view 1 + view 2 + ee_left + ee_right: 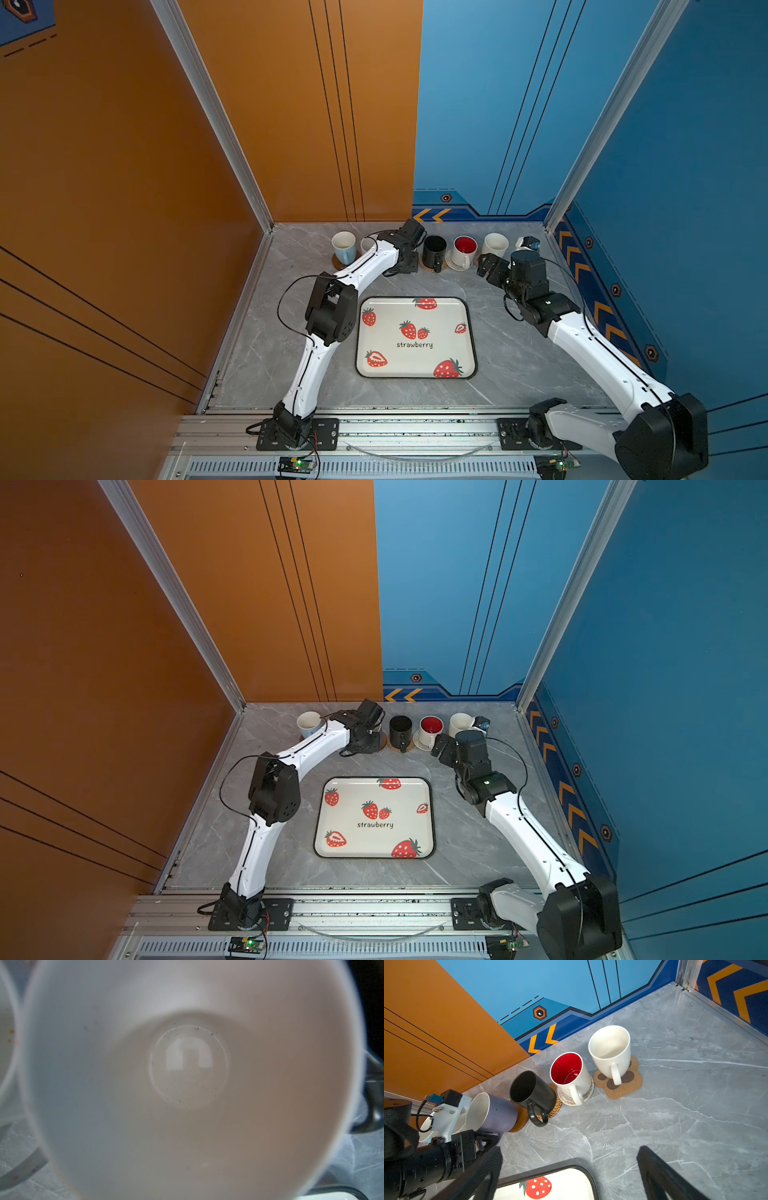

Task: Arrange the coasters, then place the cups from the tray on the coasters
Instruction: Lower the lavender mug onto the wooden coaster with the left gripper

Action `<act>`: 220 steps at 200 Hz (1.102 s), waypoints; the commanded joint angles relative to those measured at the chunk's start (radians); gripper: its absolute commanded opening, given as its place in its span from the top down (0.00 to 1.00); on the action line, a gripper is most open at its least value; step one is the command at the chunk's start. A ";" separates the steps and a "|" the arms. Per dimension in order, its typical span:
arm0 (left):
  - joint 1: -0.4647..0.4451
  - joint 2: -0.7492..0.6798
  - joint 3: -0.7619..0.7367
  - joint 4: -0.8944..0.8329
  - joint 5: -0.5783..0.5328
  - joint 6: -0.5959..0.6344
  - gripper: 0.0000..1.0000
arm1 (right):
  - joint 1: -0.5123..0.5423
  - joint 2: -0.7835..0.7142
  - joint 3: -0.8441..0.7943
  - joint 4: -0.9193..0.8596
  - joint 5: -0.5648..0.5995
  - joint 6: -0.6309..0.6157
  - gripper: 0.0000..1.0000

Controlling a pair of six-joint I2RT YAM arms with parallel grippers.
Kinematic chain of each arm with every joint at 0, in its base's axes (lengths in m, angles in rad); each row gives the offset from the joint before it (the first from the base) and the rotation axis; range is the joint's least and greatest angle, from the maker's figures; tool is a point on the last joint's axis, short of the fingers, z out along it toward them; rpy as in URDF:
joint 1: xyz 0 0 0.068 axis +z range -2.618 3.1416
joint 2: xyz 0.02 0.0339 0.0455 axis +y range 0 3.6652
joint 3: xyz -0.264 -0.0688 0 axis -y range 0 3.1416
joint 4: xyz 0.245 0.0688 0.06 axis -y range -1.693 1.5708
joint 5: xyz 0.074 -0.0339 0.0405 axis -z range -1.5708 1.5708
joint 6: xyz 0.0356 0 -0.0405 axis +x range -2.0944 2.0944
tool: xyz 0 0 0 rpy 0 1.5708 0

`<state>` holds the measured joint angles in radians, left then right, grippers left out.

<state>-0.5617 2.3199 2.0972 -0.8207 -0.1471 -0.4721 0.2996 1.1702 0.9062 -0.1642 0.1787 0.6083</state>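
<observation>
The left end effector point(485, 1140) seems to pinch the lavender mug point(496, 1113) by its handle. Pulling back without letting go could knock it into the black mug point(533, 1093) just beside. The right end effector point(569, 1149) is spread wide and empty.

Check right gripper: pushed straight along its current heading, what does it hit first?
Probably the white mug with red inside, handle facing the open right gripper; only bare grey marble tabletop lies between. Depth unclear.

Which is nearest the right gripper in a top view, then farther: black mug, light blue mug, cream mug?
1. cream mug, right end of the row, just beyond the right gripper.
2. black mug, mid-row.
3. light blue mug, far left end.
</observation>
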 commanded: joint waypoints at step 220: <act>0.017 0.075 0.129 -0.010 -0.030 -0.046 1.00 | -0.040 -0.021 -0.030 0.000 -0.036 0.018 0.00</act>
<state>-0.5564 2.4035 2.1792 -0.8471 -0.1452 -0.5064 0.2668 1.1702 0.8886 -0.1638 0.1562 0.6113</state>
